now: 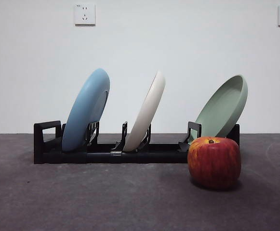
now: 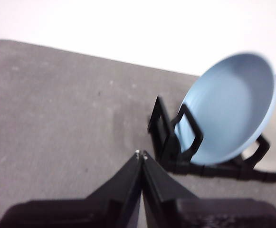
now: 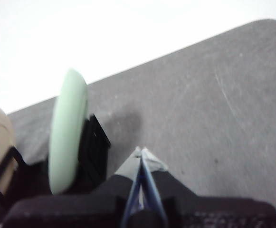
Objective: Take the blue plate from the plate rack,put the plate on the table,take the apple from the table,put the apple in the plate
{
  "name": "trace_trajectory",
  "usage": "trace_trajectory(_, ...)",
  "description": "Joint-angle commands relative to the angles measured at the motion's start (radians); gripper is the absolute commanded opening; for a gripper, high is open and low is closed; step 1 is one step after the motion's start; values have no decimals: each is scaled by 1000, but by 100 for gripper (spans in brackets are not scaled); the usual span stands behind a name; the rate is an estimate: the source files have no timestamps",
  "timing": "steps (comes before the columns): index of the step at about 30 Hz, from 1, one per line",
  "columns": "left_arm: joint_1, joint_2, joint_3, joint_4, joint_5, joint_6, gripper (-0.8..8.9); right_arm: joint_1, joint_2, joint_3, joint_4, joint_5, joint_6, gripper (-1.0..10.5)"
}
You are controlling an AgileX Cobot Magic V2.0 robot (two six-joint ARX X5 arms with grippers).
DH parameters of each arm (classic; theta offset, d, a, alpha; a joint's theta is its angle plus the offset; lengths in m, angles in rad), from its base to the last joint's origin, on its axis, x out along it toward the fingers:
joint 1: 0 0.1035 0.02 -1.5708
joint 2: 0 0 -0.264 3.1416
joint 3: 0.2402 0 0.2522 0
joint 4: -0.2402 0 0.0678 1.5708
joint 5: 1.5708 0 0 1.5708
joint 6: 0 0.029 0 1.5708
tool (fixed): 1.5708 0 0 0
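Black plastic makes the plate rack (image 1: pixel 106 153), which stands on the dark grey table (image 1: pixel 82 202) in the front view. Three plates lean in its slots: the blue plate (image 1: pixel 86 110) near the handle end, a cream-white plate (image 1: pixel 146 111) in the middle, a pale green plate (image 1: pixel 224 107) at the other end. The apple (image 1: pixel 214 161) sits on the table in front of the green plate's end, apart from the rack. None of my arms shows here.

From my left wrist, my left gripper (image 2: pixel 141 156) is clenched, holding nothing, well back from the rack's handle end and the blue plate.

From my right wrist, my right gripper (image 3: pixel 140 153) is also clenched and empty, well back from the green plate.
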Motion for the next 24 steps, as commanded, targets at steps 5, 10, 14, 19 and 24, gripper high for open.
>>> trace_trajectory(5, 3, 263, 200, 4, 35, -3, -8, 2, 299, 278, -43, -129, -21, -11)
trace_trajectory(10, 3, 460, 364, -37, 132, 18, -5, 2, 507, 483, -177, -252, -96, -3)
trace_trajectory(14, 2, 612, 494, -100, 250, 54, 1, 2, 649, 610, -279, -360, -160, 2)
trace_trajectory(19, 2, 729, 582, -126, 369, 58, 252, 2, 739, 655, -298, -437, -172, 293)
trace_trajectory(24, -6, 789, 604, -93, 387, 28, 439, 2, 763, 655, -295, -433, -161, 536)
